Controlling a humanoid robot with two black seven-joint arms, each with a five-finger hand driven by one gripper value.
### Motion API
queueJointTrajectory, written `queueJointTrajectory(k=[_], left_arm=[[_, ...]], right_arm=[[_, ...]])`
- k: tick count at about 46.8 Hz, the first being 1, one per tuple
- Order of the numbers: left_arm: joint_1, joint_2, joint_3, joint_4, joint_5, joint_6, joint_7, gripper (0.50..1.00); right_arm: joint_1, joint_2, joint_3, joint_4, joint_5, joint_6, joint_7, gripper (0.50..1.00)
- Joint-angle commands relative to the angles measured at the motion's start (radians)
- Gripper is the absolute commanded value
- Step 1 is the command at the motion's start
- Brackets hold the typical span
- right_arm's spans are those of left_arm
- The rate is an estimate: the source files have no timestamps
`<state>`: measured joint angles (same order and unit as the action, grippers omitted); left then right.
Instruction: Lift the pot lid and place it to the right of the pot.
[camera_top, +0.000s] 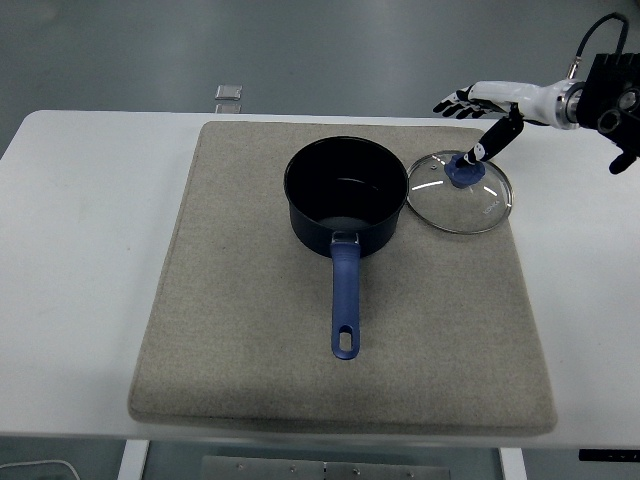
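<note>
White desk (80, 200) and grey mat (230, 330) carry the dark pot (346, 195), and the glass pot lid (460, 192) lies flat on the mat just to the pot's right, rim nearly touching it, blue knob (462, 171) up. Glass with a metal rim looks stiff, smooth and breakable, fairly light, so the knob is the sensible hold. Over the lid's far edge the right hand (478, 103) has its fingers (450, 103) spread, holding nothing, one dark digit reaching down toward the knob.
</note>
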<state>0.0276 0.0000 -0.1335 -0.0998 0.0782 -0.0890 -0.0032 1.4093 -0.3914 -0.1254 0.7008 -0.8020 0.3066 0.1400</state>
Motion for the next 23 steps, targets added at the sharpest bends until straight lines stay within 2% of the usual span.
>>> queueJointTrajectory(k=[1, 11, 17, 23], left_arm=[[0.000, 0.000, 0.000, 0.000, 0.000, 0.000, 0.000, 1.000], [0.000, 0.000, 0.000, 0.000, 0.000, 0.000, 0.000, 1.000], [0.000, 0.000, 0.000, 0.000, 0.000, 0.000, 0.000, 1.000], [0.000, 0.000, 0.000, -0.001, 0.000, 0.000, 0.000, 1.000]], right_arm=[[-0.009, -0.001, 0.038, 0.000, 0.047, 0.002, 0.000, 0.913], [-0.036, -0.001, 0.059, -0.003, 0.269, -0.027, -0.002, 0.913], [-0.069, 0.014, 0.121, -0.004, 0.424, -0.064, -0.003, 0.913], [-0.112, 0.019, 0.190, -0.012, 0.512, -0.099, -0.003, 0.911]])
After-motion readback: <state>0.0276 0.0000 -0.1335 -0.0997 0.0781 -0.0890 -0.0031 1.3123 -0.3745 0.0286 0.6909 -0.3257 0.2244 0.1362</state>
